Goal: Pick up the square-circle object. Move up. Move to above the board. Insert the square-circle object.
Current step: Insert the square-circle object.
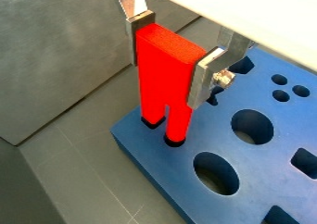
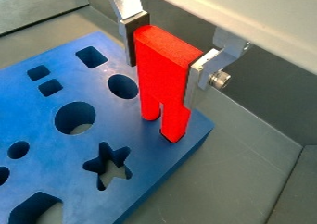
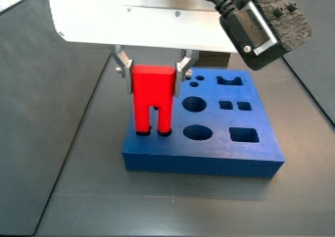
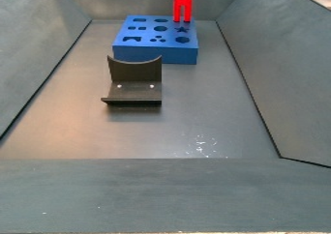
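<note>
At the board's (image 3: 210, 151) corner, my gripper (image 1: 173, 50) clamps the square-circle object (image 1: 164, 75), its prongs entering their holes; only seating and release look left.

The grey floor (image 4: 155, 131) carries the board (image 4: 145, 46) and, just beside it, the fixture (image 4: 132, 81).

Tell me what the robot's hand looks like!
The end effector, above the blue board, has two flat silver fingers with dark pads and a small metal bolt on each. Its body is a big white box, with a black camera mounted beside it.
</note>
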Robot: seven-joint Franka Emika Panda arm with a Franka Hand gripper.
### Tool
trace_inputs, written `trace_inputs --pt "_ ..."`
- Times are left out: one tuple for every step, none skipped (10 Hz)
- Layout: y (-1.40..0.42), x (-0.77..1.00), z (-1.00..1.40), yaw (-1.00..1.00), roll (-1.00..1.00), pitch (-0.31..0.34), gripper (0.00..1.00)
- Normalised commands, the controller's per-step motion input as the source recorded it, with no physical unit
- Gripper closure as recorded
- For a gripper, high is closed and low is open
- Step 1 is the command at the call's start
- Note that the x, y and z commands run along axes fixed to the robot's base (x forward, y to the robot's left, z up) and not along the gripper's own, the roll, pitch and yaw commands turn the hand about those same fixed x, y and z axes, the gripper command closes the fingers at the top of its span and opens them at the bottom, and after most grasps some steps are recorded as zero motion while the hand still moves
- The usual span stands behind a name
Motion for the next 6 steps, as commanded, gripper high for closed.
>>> trace_inputs --pt "-0.14 0.02 -0.11 0.00 0.07 0.000 1.00" --pt "-0.05 0.00 -0.08 0.00 0.02 0.000 1.00" --pt "0.00 0.00 -0.06 0.00 0.01 0.000 1.00" --pt "0.00 0.00 -0.09 0.00 0.00 0.000 1.00" --pt "0.00 0.00 -0.15 0.00 0.00 0.000 1.00" --pt "0.00 0.00 -0.21 0.00 0.00 0.000 1.00"
